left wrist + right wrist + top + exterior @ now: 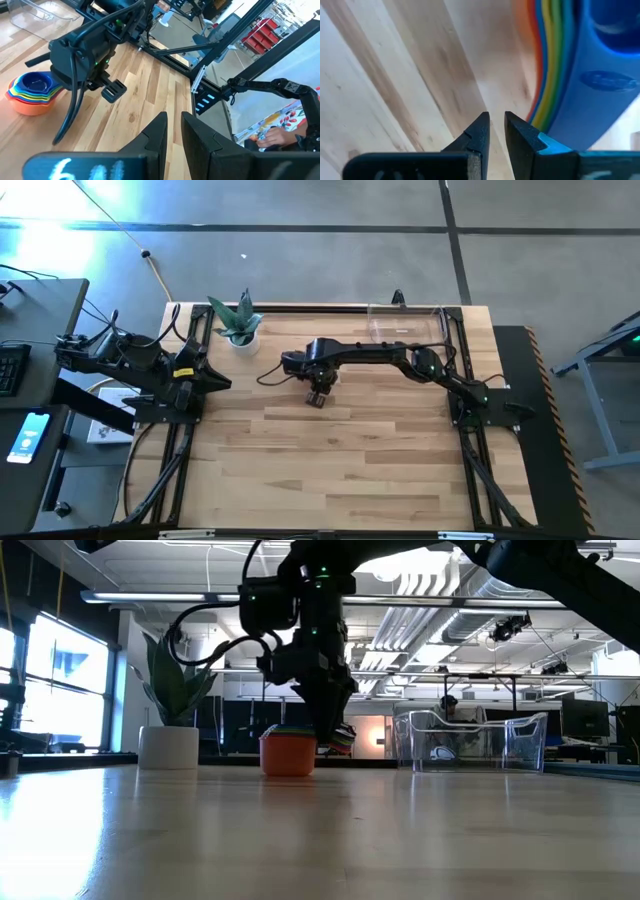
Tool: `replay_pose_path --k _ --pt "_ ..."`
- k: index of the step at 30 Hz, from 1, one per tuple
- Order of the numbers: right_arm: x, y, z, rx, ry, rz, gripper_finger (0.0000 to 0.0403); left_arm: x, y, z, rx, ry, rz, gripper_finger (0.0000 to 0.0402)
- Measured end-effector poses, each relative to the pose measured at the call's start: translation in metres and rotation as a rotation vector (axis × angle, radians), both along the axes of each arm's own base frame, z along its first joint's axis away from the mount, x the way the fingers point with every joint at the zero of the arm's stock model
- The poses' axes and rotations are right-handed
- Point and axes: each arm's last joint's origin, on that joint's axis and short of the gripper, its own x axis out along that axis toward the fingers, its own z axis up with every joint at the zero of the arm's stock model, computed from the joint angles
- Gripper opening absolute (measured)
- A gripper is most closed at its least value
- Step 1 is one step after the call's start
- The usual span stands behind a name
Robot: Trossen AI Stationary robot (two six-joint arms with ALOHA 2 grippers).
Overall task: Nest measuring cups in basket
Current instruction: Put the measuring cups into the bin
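The measuring cups (pixel 30 92) sit nested in one stack, the orange one outermost and a blue one on top, resting on the table near its middle (pixel 288 755). Their stacked flat handles (pixel 600 80) fan out in rainbow colours. My right gripper (pixel 338 740) (pixel 497 127) reaches in from the table's right, points down and stands shut right beside those handles; in the high view it (pixel 318 395) covers most of the stack. The basket (pixel 405 325) (pixel 470 740), clear and low-walled, stands at the far right of the table. My left gripper (pixel 172 132) waits shut at the table's left edge (pixel 205 380). My right gripper has its shut fingers (pixel 522 132) pointing down at the table, close against the edge of the stacked handles (pixel 542 112). I cannot tell whether a finger touches them. Nothing lies between the fingers, and the stack rests on the table.
A white pot with a green plant (pixel 240 330) (pixel 170 745) stands at the far left of the table. Bare wooden tabletop (pixel 330 470) spreads across the near half. A desk with a keyboard and a phone (pixel 28 435) lies beyond the table's left edge.
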Motion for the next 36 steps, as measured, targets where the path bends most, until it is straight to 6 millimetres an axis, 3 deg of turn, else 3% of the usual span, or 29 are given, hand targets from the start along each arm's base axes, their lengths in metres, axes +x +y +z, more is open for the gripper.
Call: replay_pose_path --k 7,14,18,29,36 --pt "0.001 0.009 0.008 0.085 -0.011 -0.036 0.0051 0.0 0.0 0.0 0.006 -0.001 0.012 0.0046" --pt "0.006 0.033 0.044 0.081 -0.14 -0.055 0.0051 0.0 0.001 0.0 0.089 -0.01 0.002 0.0046" --pt "0.001 0.037 0.061 0.048 -0.181 -0.089 0.0051 0.0 0.001 0.0 0.124 -0.014 -0.01 0.0046" --pt "-0.019 0.008 0.103 -0.028 -0.267 -0.16 0.0051 0.0 0.002 0.0 0.33 -0.029 -0.025 0.0046" --pt "-0.028 -0.021 0.113 -0.044 -0.274 -0.152 0.0061 0.0 0.006 0.0 0.485 -0.02 0.063 0.0046"
